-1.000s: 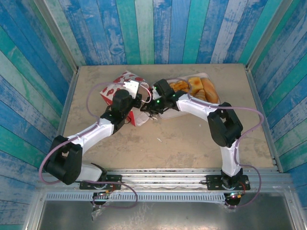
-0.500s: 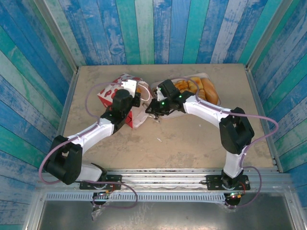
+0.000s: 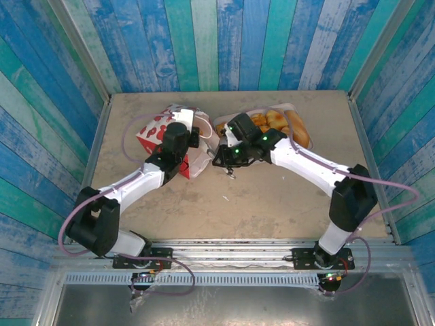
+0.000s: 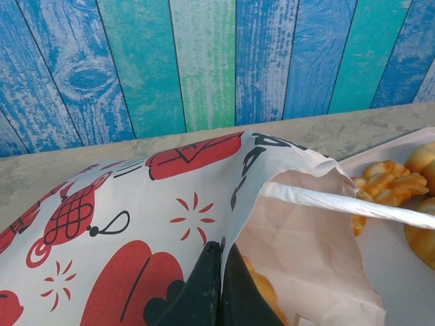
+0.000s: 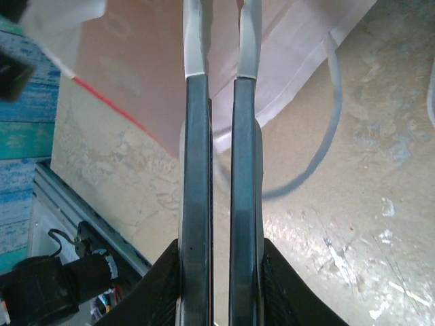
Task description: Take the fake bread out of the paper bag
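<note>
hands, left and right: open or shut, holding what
Left hand: shut, pinching the paper bag at its rim.
Right hand: shut on the tongs.

Just right of the left hand [image 4: 219,272], which pinches the rim of the paper bag [image 4: 136,204], the bag's mouth gapes, but a taut white cord handle [image 4: 340,204] crosses the opening. Beyond it the tray [image 4: 397,272] sits close. Ahead of the right hand [image 5: 219,272], the squeezed tongs [image 5: 197,170] it grips face the bag's paper. A slack cord loop [image 5: 331,129] lies to their right on bare desk [image 5: 367,231].

Paper bag [image 3: 158,129] left of tray [image 4: 397,265] bearing fake bread [image 3: 279,122].
</note>
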`<action>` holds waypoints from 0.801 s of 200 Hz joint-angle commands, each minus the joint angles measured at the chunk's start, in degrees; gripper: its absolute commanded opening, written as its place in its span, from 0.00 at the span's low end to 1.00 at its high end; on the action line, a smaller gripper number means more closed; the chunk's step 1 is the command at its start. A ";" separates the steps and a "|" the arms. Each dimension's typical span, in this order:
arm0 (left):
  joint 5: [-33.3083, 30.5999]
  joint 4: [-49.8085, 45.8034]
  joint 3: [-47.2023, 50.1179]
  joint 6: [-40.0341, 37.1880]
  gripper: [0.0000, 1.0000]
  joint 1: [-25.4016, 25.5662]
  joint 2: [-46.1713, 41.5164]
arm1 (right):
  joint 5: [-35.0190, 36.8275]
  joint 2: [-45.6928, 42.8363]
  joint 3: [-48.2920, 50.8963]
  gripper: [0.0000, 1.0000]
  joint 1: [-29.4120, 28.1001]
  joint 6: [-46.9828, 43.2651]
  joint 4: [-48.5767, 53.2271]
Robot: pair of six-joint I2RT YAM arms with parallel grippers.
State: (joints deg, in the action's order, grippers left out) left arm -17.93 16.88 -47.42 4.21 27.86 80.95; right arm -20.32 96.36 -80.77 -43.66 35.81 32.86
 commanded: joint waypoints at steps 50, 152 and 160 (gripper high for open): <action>-4.70 -3.05 -2.57 3.23 0.00 0.00 3.25 | 3.06 -12.20 6.33 0.05 -0.37 -1.45 5.19; -10.53 -5.80 -3.91 3.66 0.00 0.04 4.48 | 10.24 -28.38 11.98 0.09 1.57 6.22 15.16; -10.54 -6.21 -4.00 3.32 0.00 0.00 4.20 | 10.30 -29.75 13.15 0.09 2.43 7.76 15.40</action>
State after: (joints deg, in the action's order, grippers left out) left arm -26.11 12.14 -49.78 7.53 27.86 83.61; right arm -12.95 70.54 -69.97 -42.94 39.07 45.50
